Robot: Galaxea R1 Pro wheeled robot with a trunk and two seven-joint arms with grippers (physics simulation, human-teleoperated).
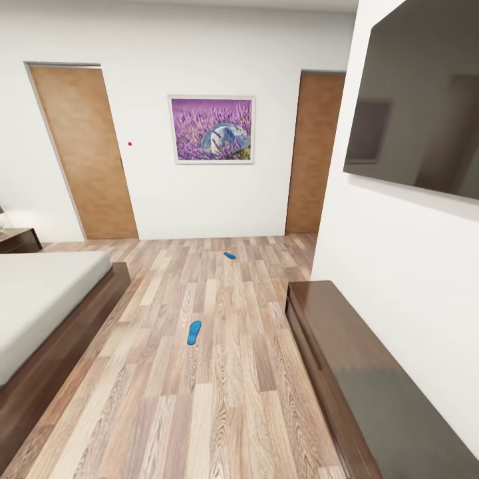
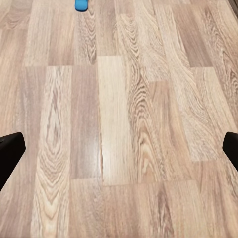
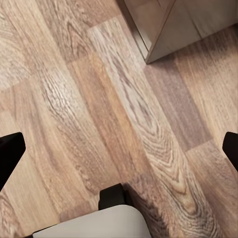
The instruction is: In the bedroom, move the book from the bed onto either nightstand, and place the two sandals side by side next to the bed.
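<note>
Two bright-blue sandals lie apart on the wood-plank floor: the nearer sandal [image 1: 193,332] in the middle of the room, the farther sandal [image 1: 229,255] close to the back wall. The bed [image 1: 40,299] with its off-white mattress and dark frame runs along the left. A corner of a nightstand [image 1: 16,238] shows at the far left beyond it. The book is out of view. My left gripper [image 2: 119,148] hangs open over bare floor, with a blue sandal's edge [image 2: 82,4] at the picture's rim. My right gripper [image 3: 119,148] is open over floor beside a corner of the dresser [image 3: 173,25].
A long low dark-brown dresser [image 1: 359,386] stands along the right wall under a wall-mounted dark screen [image 1: 419,100]. Two wooden doors [image 1: 83,153] [image 1: 314,153] and a purple picture [image 1: 213,129] are on the back wall. Part of my base [image 3: 94,223] shows under the right gripper.
</note>
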